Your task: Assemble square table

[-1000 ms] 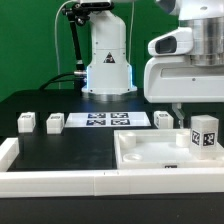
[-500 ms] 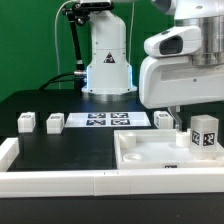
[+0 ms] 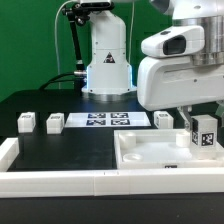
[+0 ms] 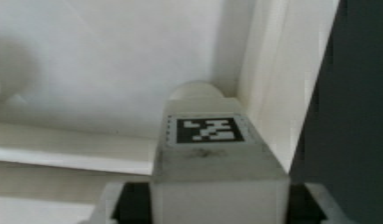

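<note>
The square table's white slab (image 3: 150, 152) lies rimmed, recessed face up at the exterior view's right. My gripper (image 3: 203, 124) is shut on one white tagged post (image 3: 205, 136) and holds it upright over the slab's right end. In the wrist view the post (image 4: 209, 135) sits between my dark fingers (image 4: 309, 205), above the slab's recess (image 4: 72, 95), close to its rim (image 4: 286, 70). Two more posts (image 3: 26, 122) (image 3: 54, 124) stand at the left, and another (image 3: 162, 120) stands behind the slab.
The marker board (image 3: 105, 120) lies flat in the middle, in front of the robot base (image 3: 107, 60). A long white rail (image 3: 60, 182) edges the black surface at the front, with a raised end at the left (image 3: 8, 150).
The arm's housing has shifted a little toward the exterior view's left. The held post stays almost in place over the slab's right end.
</note>
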You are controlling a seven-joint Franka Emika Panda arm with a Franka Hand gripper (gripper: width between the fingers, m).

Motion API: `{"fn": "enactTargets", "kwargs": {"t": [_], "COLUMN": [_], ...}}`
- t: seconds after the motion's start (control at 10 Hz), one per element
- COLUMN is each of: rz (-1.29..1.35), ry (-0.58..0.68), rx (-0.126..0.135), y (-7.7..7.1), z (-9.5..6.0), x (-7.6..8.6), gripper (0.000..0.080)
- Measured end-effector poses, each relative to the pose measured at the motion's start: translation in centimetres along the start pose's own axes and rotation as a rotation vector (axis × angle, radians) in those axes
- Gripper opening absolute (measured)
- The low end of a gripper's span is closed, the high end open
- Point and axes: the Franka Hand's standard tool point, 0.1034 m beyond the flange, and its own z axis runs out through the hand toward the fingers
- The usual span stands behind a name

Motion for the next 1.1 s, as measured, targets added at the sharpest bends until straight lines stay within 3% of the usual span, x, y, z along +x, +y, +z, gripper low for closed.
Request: {"fn": "enactTargets", "kwargs": {"t": [0.4, 1.1], "rz": [0.096, 0.786], "ry": [0.000, 0.010], "rx": [0.001, 0.007], "y": [0.02, 0.20], "z": [0.00, 0.00], "x": [0.00, 0.06], "gripper": [0.0290, 0.0291]}}
